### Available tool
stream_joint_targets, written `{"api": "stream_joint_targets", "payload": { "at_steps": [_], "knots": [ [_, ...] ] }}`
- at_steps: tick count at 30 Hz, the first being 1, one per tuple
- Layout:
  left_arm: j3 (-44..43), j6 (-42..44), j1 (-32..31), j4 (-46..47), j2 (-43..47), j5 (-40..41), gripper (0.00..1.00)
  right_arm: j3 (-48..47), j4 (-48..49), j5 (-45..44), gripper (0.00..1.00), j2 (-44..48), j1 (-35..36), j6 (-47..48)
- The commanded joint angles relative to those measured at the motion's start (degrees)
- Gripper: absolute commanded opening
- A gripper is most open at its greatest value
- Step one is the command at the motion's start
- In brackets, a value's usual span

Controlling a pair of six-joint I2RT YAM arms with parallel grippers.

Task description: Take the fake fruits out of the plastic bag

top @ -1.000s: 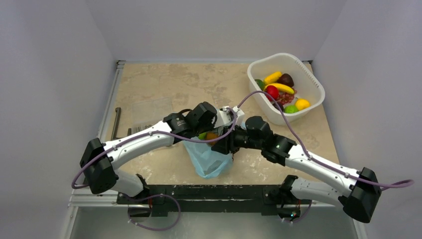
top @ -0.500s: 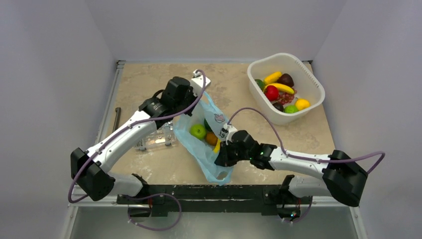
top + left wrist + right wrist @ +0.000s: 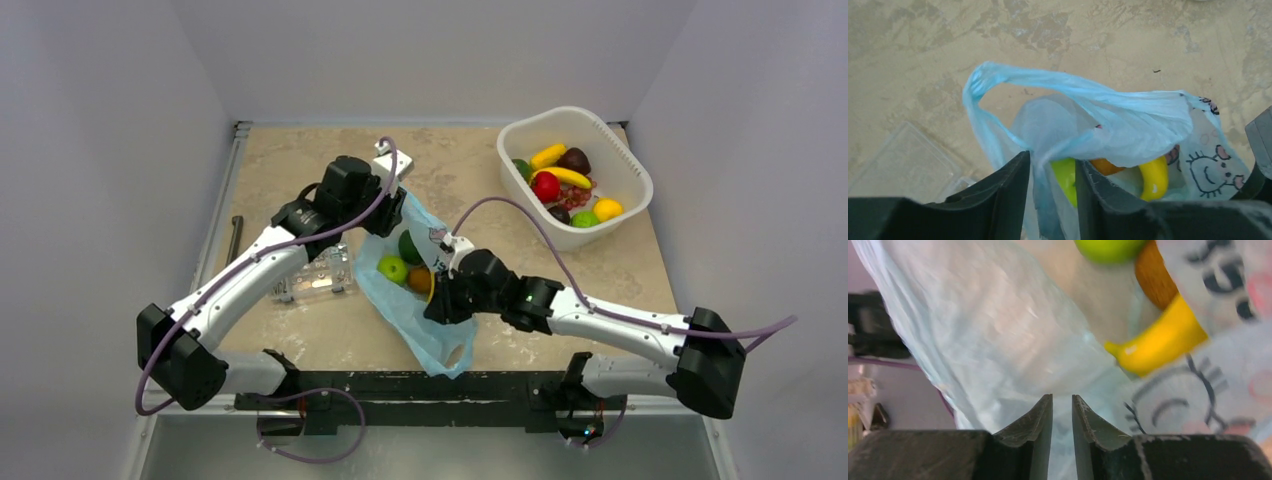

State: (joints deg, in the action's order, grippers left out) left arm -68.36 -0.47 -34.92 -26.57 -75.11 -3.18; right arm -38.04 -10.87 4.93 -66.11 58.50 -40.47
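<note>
Bag (image 3: 402,312) lies on the table (image 3: 300,170) between the two arms, mouth toward the far side, one handle loop (image 3: 455,356) at the near end. Fruits are inside it at the open end: green apple (image 3: 393,268), orange (image 3: 420,279) touching it, a dark green piece (image 3: 410,247) just beyond, and a yellow banana (image 3: 1160,340) beside the orange under the cartoon print (image 3: 1209,171). Left gripper (image 3: 1053,160) is at the bag's far edge. Its fingers (image 3: 1008,195) stand slightly apart with blue film bunched in the gap and the apple visible through it; whether the film is nipped cannot be told. The other handle loop (image 3: 979,82) rises clear of the film beyond the fingertips. Right gripper (image 3: 1062,397) is over the bag's right side, just near of the banana. Its jaws are nearly together with a narrow slit, film showing behind it; a grip cannot be confirmed. Clear box (image 3: 315,278) sits just left of the bag. Basket (image 3: 575,110), at the far right corner and well apart, holds more fruit.
</note>
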Motion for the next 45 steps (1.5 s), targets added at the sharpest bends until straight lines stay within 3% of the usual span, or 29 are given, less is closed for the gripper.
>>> {"api": "stream_joint_targets", "payload": {
  "at_steps": [1,2,3,4,5,11,14,19,25,30,31,35,37,45],
  "knots": [
    [-5.93,-3.95,0.21,-7.56,1.29,1.54,0.57,-10.92,-3.64,-4.03,0.26,-1.38,0.12,4.23],
    [-7.18,-6.00,0.22,-10.49,2.14,2.74,0.77,-12.43,-4.21,-4.65,0.30,-1.89,0.12,4.70],
    [-8.30,-8.00,0.26,-12.86,3.50,4.33,0.88,-13.38,-4.10,-4.70,0.31,-2.37,0.12,5.04],
    [-8.40,-10.01,0.22,-14.54,5.38,5.73,0.98,-13.79,-3.74,-4.66,0.33,-2.77,0.12,4.92],
    [-8.37,-12.72,0.26,-16.31,7.33,7.11,1.00,-14.12,-3.27,-4.74,0.34,-3.25,0.14,4.99],
    [-3.17,-29.02,0.26,-25.64,20.62,8.35,1.00,-14.73,-0.46,-6.33,0.38,-8.22,0.13,5.51],
    [1.39,-37.07,0.23,-28.46,26.03,6.63,1.00,-13.81,3.32,-1.22,0.34,-10.17,0.40,5.04],
    [9.22,-50.88,0.17,-33.78,32.04,4.87,1.00,-11.75,6.51,-0.02,0.29,-10.63,2.55,4.30],
    [25.13,-61.43,0.11,-20.00,36.05,-9.48,1.00,-10.16,9.04,-1.28,0.27,-11.07,5.16,3.35],
    [32.10,-63.31,-0.86,-8.56,32.78,-13.34,1.00,-9.51,12.61,-1.00,0.25,-12.23,7.66,1.00],
    [32.51,-62.15,-1.10,-7.38,31.01,-13.31,0.98,-9.51,12.31,-1.69,0.24,-12.28,8.14,0.82],
    [32.81,-57.16,-1.66,-10.07,28.27,-9.23,0.65,-9.33,2.57,-12.58,0.21,-10.69,8.45,-0.84],
    [34.92,-55.52,-1.74,-9.76,28.79,-8.12,0.54,-8.09,-1.48,-16.78,0.18,-8.95,8.47,-1.71],
    [43.87,-54.86,-1.88,4.46,27.22,-16.26,0.15,4.80,-3.71,-21.02,0.15,3.27,8.60,-6.85]
  ]
}}
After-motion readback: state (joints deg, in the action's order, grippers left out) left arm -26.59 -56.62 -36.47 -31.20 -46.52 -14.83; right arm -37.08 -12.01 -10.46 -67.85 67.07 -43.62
